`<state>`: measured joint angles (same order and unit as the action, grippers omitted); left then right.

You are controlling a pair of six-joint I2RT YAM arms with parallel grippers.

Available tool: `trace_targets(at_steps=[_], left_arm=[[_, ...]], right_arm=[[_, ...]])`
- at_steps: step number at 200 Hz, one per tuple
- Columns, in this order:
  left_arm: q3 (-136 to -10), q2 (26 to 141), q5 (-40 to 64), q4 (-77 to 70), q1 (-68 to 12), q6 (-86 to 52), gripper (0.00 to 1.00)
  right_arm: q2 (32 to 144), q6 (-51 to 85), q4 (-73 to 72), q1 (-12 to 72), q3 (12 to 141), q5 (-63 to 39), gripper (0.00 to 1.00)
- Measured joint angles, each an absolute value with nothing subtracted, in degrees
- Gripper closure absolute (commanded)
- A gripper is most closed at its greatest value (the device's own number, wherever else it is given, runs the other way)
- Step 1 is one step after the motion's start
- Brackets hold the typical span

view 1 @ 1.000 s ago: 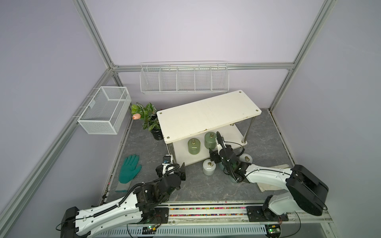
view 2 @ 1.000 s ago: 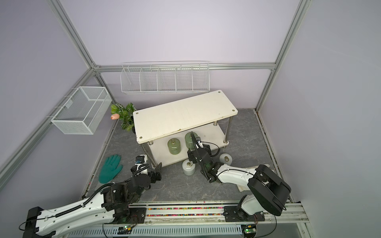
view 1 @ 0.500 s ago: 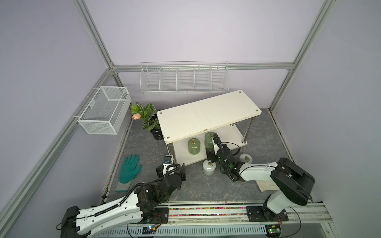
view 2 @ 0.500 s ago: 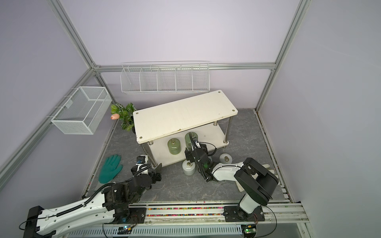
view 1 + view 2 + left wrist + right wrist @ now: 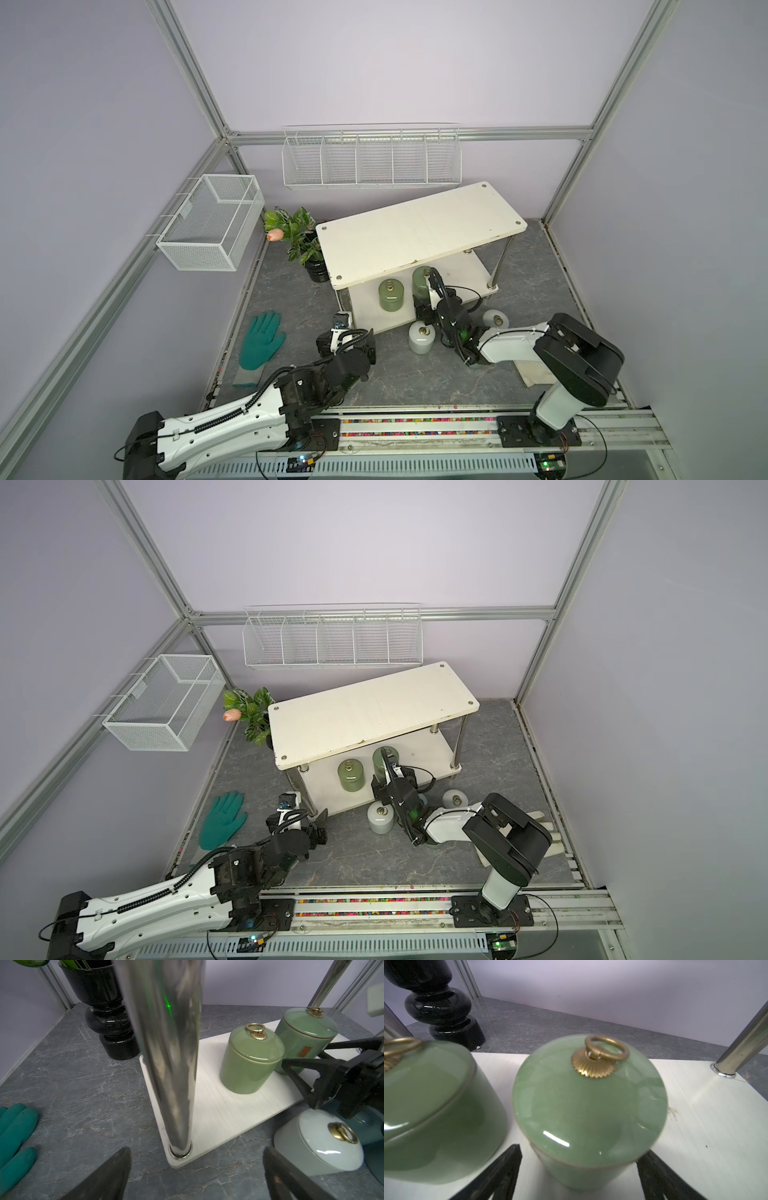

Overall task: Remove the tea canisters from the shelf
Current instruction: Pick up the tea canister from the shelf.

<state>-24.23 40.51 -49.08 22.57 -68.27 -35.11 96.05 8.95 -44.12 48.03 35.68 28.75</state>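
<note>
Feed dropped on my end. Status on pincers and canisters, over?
Right pincer open, straddling a green canister on the shelf, lower board. Left pincer open, empty. Second green canister close beside it.

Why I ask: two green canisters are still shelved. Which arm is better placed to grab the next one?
Right. The right fingers flank one green canister on the shelf; the left fingers hover open outside it, facing a chrome leg.

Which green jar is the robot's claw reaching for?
Look at the white shelf: two green jars stand on its lower board. Pick the farther green jar, between the right gripper's open fingers; the nearer green jar stands free, closer to the black pot.
</note>
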Motion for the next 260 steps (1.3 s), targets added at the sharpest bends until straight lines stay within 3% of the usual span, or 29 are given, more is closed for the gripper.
trace_targets(at_steps=[260], left_arm=[[-24.9,42.9,-49.1,22.3,-68.3,-35.3,0.00]], right_arm=[[103.7,8.5,-50.5,45.3,41.0,27.1,0.11]])
